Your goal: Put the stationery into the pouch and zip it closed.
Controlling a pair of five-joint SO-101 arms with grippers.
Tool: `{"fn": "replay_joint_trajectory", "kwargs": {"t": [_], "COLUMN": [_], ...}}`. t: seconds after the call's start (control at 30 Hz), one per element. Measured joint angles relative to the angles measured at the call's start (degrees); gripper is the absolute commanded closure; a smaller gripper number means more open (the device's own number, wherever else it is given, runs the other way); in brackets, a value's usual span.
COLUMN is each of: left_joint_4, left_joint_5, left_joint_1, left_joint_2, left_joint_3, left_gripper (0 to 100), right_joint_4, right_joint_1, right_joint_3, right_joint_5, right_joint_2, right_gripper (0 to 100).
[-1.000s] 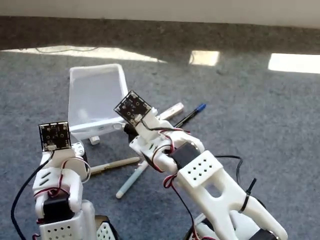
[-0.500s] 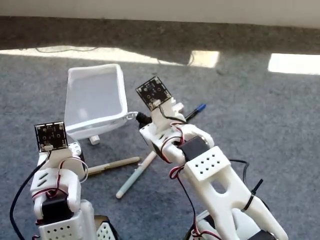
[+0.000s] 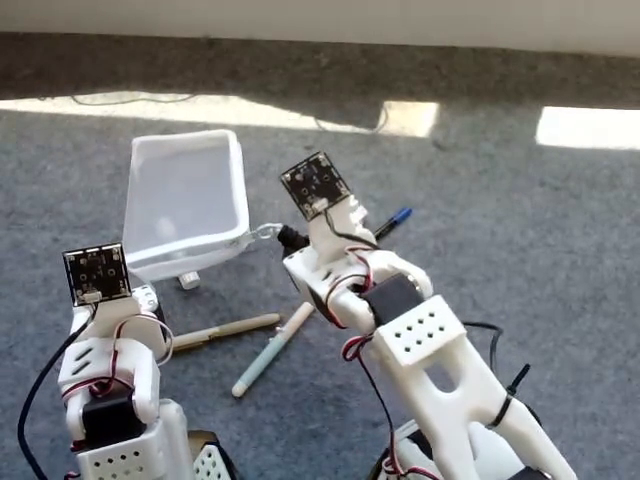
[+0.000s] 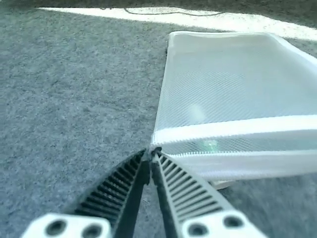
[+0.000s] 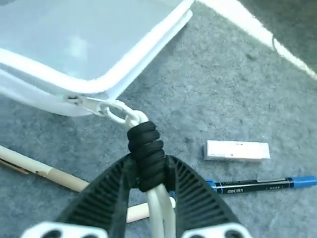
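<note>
A translucent white mesh pouch (image 3: 186, 195) is held with its near edge up off the grey carpet. My left gripper (image 4: 150, 154) is shut on the pouch's near corner (image 4: 157, 144), at the end of its zip edge. My right gripper (image 5: 148, 161) is shut on the black knotted cord (image 5: 144, 143) of the zip pull (image 3: 264, 232), just off the pouch's other near corner. Loose stationery lies beside and under the right arm: a beige pen (image 3: 228, 328), a pale blue marker (image 3: 268, 355), a blue-capped black pen (image 3: 388, 223) and a white eraser (image 5: 237, 150). A small white piece (image 3: 188, 280) sits by the pouch's near edge.
Grey carpet covers the whole work area, with bright sunlit patches (image 3: 585, 126) along the far side. A thin cable (image 3: 130, 99) lies beyond the pouch. The right arm's body (image 3: 420, 350) stands over part of the marker and the pens.
My right gripper has pulled the zip pull to the right, away from the pouch's near edge. The pouch has swung and shifted slightly left. The left arm drifted a little toward the near left.
</note>
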State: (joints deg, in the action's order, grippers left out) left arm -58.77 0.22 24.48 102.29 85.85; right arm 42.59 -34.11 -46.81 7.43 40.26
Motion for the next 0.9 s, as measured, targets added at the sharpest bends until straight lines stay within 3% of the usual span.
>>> {"fn": "replay_joint_trajectory", "kwargs": {"t": [0.23,0.47,0.9], "left_joint_4": [0.00,0.00,-1.58], "left_joint_5": [0.00,3.34,6.59], "left_joint_1": [-1.14,-1.14,-3.78], "left_joint_2": [0.09,0.09,-0.18], "left_joint_3": [0.00,0.00,-0.70], "left_gripper": [75,73,68], "right_joint_4": [2.99,3.34,3.69], "right_joint_1": [-2.02,-2.20,-8.70], "right_joint_3": [-0.53,-3.34,-5.71], "right_joint_5": [0.26,0.70,4.31], "right_joint_2": [16.62,26.81,28.13], "right_gripper": [99.4,99.4,99.4]}}
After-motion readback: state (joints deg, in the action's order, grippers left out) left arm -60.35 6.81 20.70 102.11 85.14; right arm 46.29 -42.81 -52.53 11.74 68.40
